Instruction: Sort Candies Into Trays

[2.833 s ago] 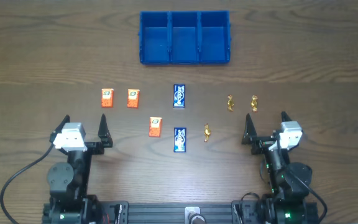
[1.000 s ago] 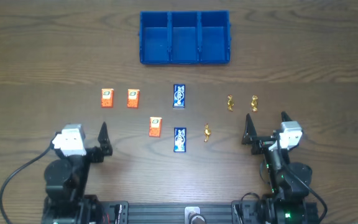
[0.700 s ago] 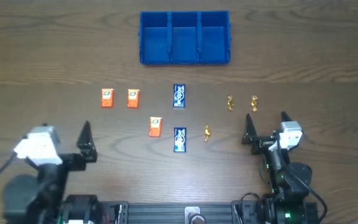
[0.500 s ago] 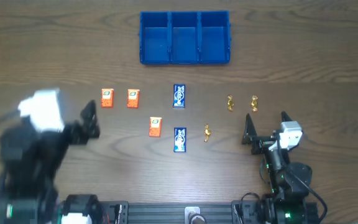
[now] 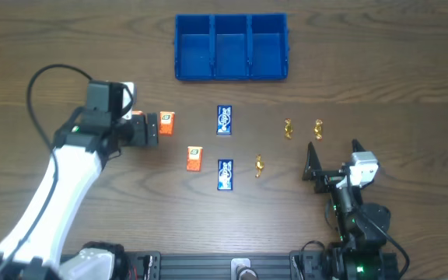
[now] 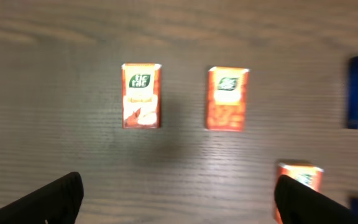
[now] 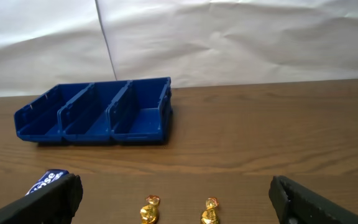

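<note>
Three orange candy boxes lie left of centre: one (image 6: 142,95) below my raised left gripper (image 5: 148,128), a second (image 5: 166,122) beside it, a third (image 5: 194,158) nearer the arms. My left gripper (image 6: 179,208) is open above the table, holding nothing. Two blue packs (image 5: 224,120) (image 5: 225,174) lie in the middle. Three gold-wrapped candies (image 5: 288,128) (image 5: 318,128) (image 5: 260,165) lie to the right. The blue three-compartment tray (image 5: 232,74) stands at the back. My right gripper (image 5: 333,159) rests open near its base, in front of the gold candies (image 7: 149,210).
The tray (image 7: 138,134) has nothing in the compartments I can see. Bare wooden table surrounds the candies on all sides. A white backdrop hangs behind the table's far edge.
My left arm has lifted from its rest near the base and swung out over the leftmost orange box. The right arm and all candies have not moved.
</note>
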Controlling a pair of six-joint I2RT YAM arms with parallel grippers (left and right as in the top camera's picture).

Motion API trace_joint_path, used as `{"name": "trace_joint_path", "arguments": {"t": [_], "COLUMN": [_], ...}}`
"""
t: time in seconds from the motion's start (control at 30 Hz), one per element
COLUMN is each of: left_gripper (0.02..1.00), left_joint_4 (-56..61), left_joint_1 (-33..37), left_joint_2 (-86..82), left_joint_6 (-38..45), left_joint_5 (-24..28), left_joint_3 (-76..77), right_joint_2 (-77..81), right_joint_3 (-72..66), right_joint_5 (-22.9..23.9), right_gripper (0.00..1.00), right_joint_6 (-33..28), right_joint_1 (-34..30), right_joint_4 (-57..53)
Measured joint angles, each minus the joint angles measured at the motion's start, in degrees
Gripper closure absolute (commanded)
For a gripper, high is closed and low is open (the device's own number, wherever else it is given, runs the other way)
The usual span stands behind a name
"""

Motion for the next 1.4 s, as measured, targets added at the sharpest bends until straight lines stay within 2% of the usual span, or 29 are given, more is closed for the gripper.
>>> {"name": "trace_joint_path", "arguments": {"t": [0.5, 1.03, 1.4], "left_gripper": [0.049, 0.178, 0.426], "left_joint_4": [8.8, 13.9, 16.8], "left_joint_1": [5.2, 5.2, 5.1], "left_joint_2": [16.8, 23.1, 23.9], "left_joint_6": [-0.3, -0.3, -0.3], "left_joint_5": [-1.5, -3.0, -3.4], "left_joint_3": [0.0, 0.0, 0.2], "right_joint_2": [0.0, 0.0, 0.0], "right_joint_3": [0.0, 0.0, 0.0], "right_joint_5": [0.0, 0.0, 0.0], "right_gripper": [0.003, 0.003, 0.003], "right_joint_6": [0.0, 0.0, 0.0], "right_joint_1": [0.0, 0.0, 0.0], "right_joint_4": [0.0, 0.0, 0.0]}}
